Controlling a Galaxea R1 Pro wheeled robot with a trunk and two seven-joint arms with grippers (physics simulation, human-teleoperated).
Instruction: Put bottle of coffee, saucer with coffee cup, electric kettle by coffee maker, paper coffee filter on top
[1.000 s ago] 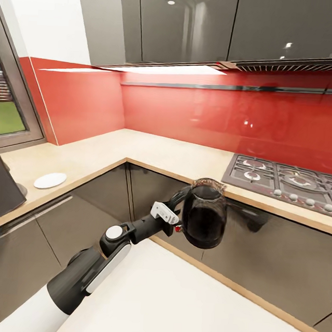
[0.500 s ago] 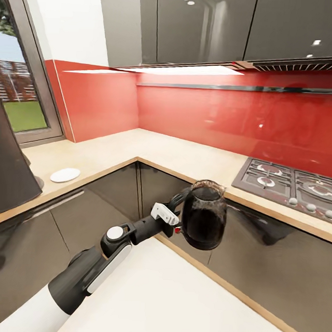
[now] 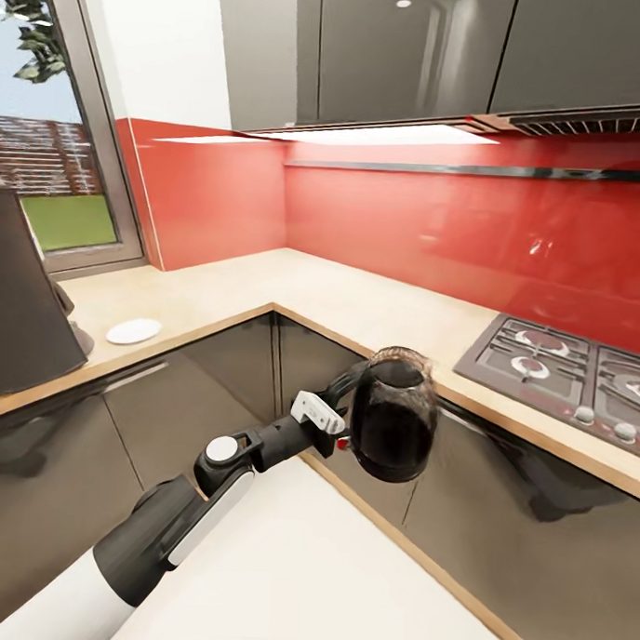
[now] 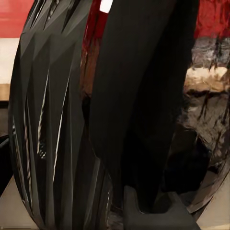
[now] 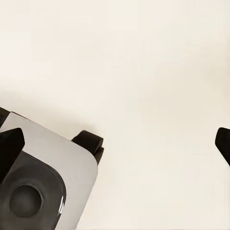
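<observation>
Meanwhile, at nine o'clock in the head view, one coffee maker [image 3: 23,298] stands on the countertop [image 3: 219,297], its charcoal back cut off by the frame edge; just past it toward ten o'clock one saucer [image 3: 133,330] lies flat on the pale wood near the front edge, apart from the machine. Centre frame, the left gripper [image 3: 345,424] is clamped on the loop handle of one kettle [image 3: 393,416], dark and glassy, held upright in mid-air in front of the dark cabinet doors below the counter's edge; the left wrist view looks straight onto its faceted dark wall [image 4: 52,124] and handle. At three o'clock one gas hob [image 3: 569,368] is set into the counter under the red splashback. The right wrist view looks down on pale floor, with the two tips of the right gripper [image 5: 117,143] wide apart and holding nothing, above part of the robot's base [image 5: 43,187]. The kettle hangs at about the height of the worktop, so a swing toward the coffee maker without first lifting it could knock its body against the counter lip or the cabinet fronts; set down carelessly, it could also land on the saucer or nudge the machine
</observation>
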